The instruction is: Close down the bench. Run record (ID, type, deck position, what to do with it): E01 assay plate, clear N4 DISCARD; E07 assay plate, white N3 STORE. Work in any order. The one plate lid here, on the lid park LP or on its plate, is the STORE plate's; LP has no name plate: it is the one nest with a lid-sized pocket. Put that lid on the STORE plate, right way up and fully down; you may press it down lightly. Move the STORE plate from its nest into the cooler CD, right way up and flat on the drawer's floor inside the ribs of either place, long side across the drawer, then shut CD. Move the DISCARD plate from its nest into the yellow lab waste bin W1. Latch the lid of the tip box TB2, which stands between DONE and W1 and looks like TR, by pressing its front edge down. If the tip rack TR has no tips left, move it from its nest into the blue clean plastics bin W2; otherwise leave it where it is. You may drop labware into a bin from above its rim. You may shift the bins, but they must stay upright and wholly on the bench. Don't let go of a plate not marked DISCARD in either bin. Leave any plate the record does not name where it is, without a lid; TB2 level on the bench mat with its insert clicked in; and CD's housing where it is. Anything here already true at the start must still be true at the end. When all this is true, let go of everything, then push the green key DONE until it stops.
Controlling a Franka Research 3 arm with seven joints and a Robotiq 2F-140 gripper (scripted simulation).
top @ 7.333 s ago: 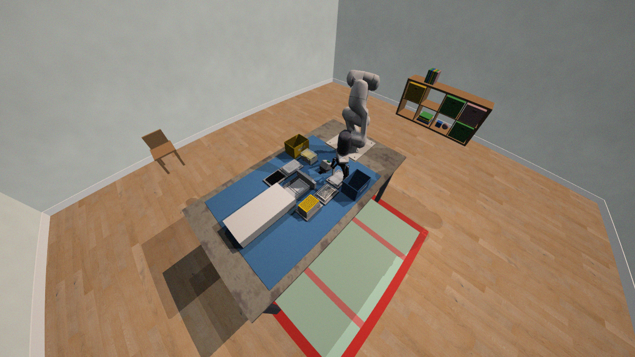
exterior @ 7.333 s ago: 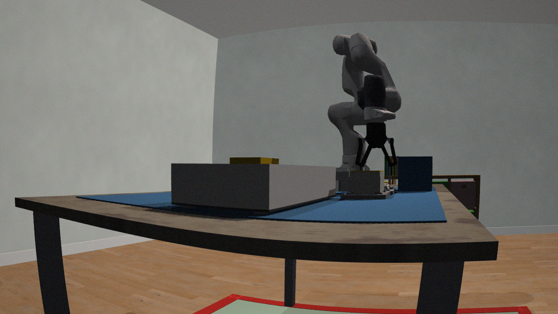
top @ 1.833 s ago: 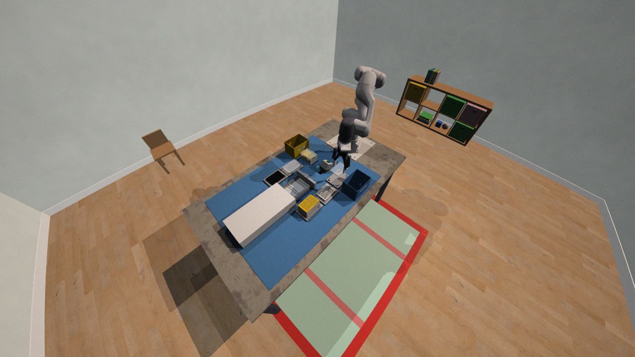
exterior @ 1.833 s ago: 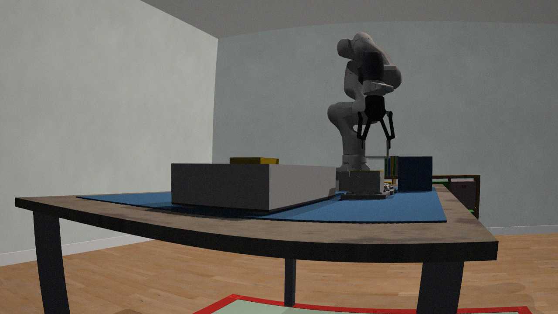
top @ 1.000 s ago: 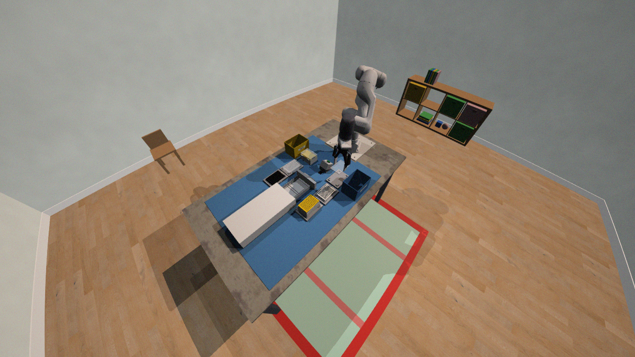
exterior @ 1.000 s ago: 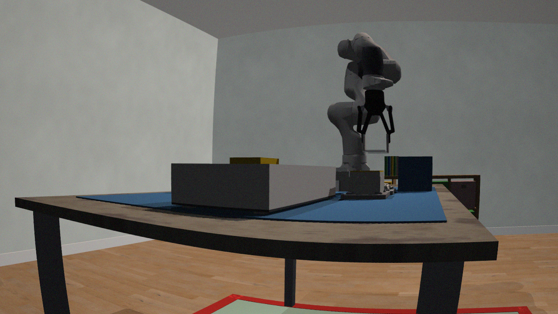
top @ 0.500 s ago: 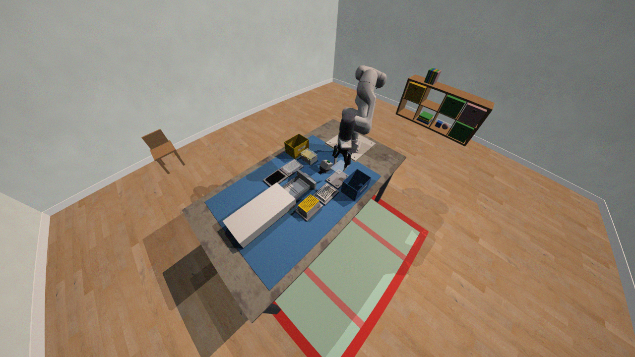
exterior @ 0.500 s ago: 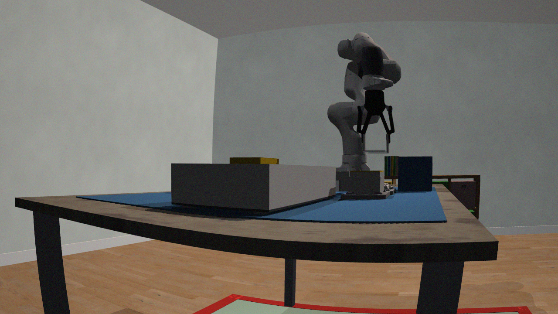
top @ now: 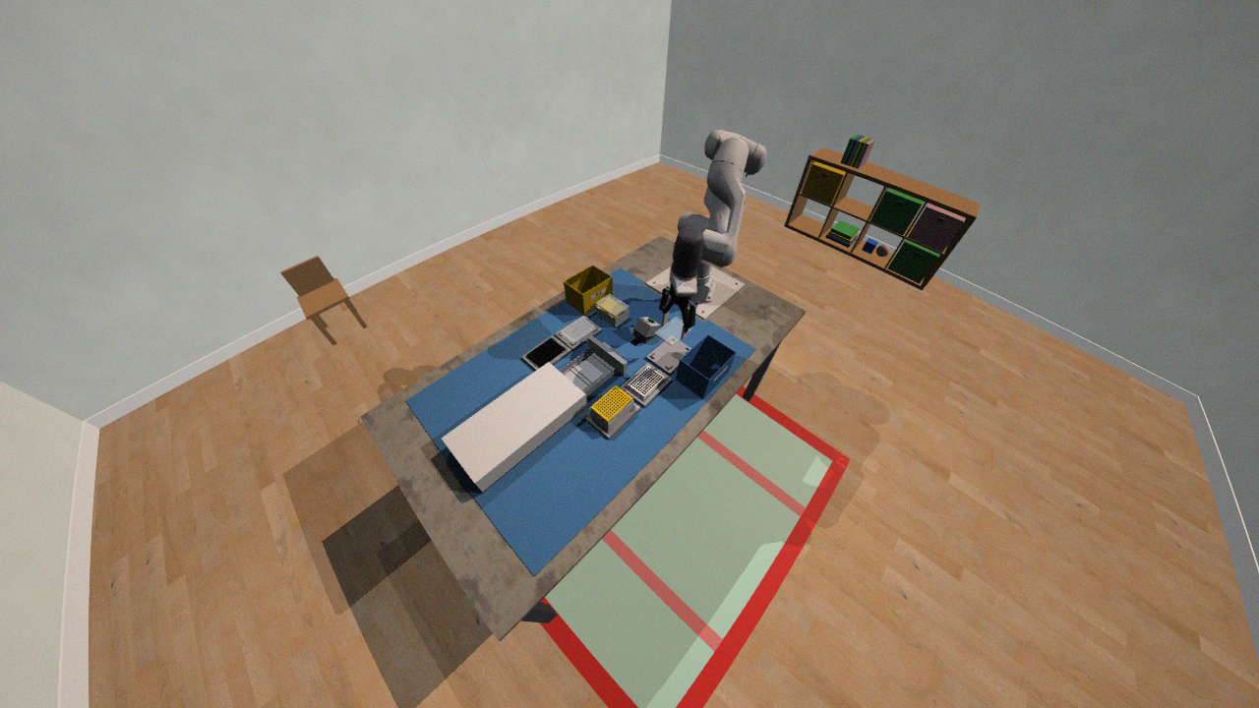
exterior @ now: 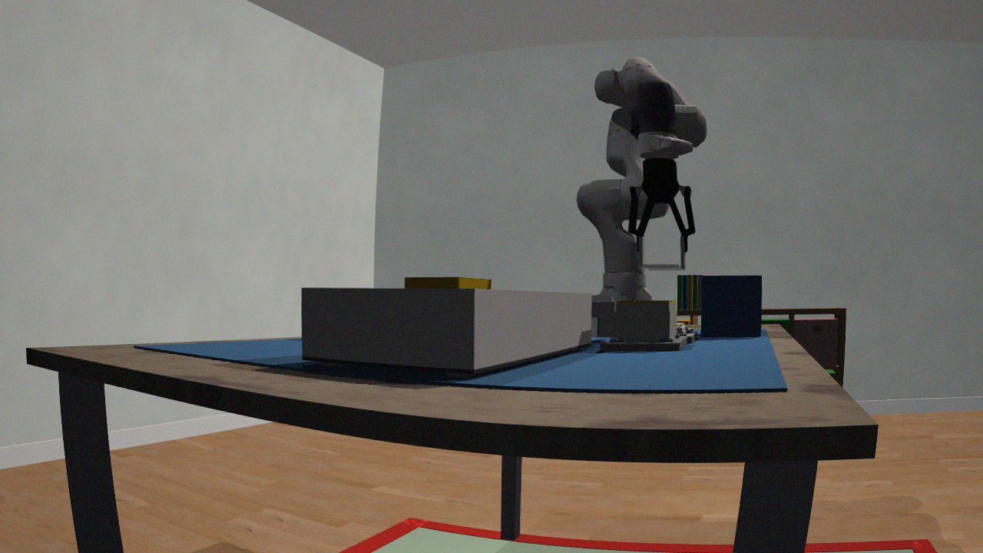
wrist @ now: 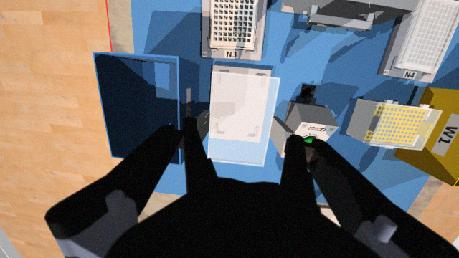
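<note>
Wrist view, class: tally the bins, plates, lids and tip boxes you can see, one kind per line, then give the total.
Bins: 2, the blue bin and the yellow bin
Plates: 2, the N3 plate and the N4 plate
Lids: 1, the lid
Tip boxes: 1, the tip box
Total: 6

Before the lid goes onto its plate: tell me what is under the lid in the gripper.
Through the clear lid, held aloft by the gripper, the lid park nest and blue mat show. The fingers don't hide its edges.
</note>
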